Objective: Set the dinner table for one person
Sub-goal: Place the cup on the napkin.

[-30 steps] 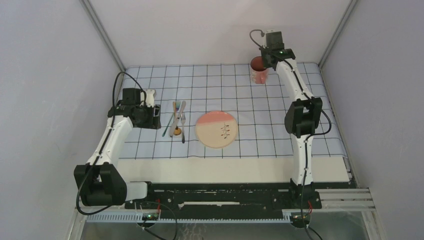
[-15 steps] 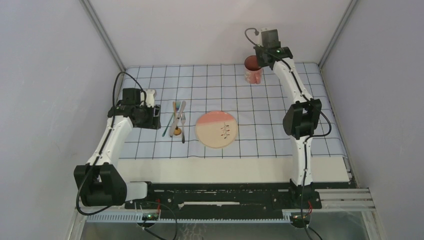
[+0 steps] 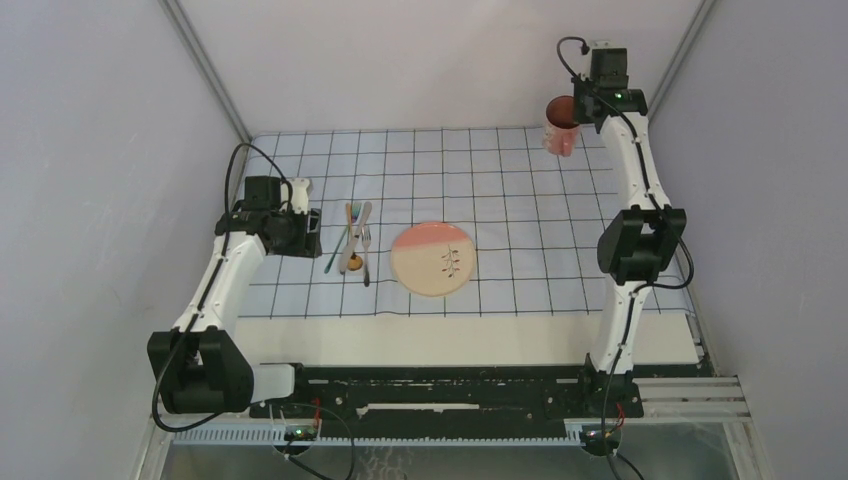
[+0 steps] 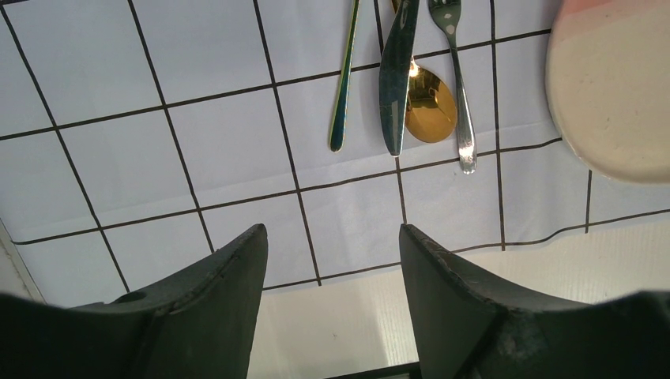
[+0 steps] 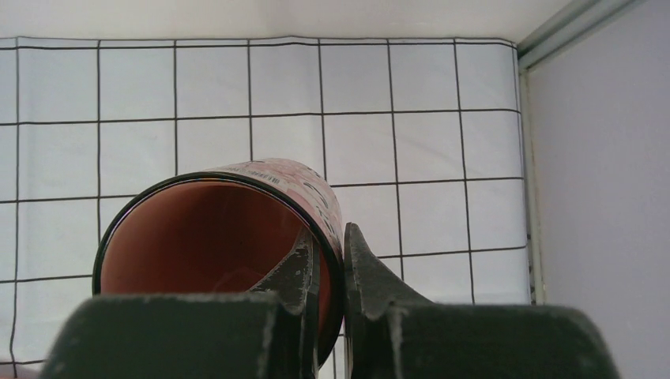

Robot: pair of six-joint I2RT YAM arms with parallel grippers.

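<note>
A pink cup (image 3: 560, 128) with a dark rim hangs above the back right corner of the gridded cloth. My right gripper (image 3: 577, 106) is shut on its rim. In the right wrist view one finger sits inside the cup (image 5: 213, 253) and the other outside, with the right gripper (image 5: 328, 249) pinching the wall. A pink and cream plate (image 3: 432, 258) lies mid-cloth. Left of it lie a fork (image 4: 458, 87), a knife (image 4: 397, 79), a gold spoon (image 4: 430, 106) and a teal-handled piece (image 4: 344, 79). My left gripper (image 3: 310, 232) (image 4: 330, 237) stands open and empty just left of the cutlery. The dinner table (image 3: 450, 340) shows cream along the front.
The pale-blue gridded cloth (image 3: 500, 200) covers most of the table, and its front edge (image 4: 379, 272) runs just beyond my left fingertips. Grey walls close in at the left, right and back. A wall edge (image 5: 553, 31) runs close beside the held cup.
My right arm has carried the cup from the back middle over to the back right corner and higher. The left arm, plate and cutlery have not moved.
</note>
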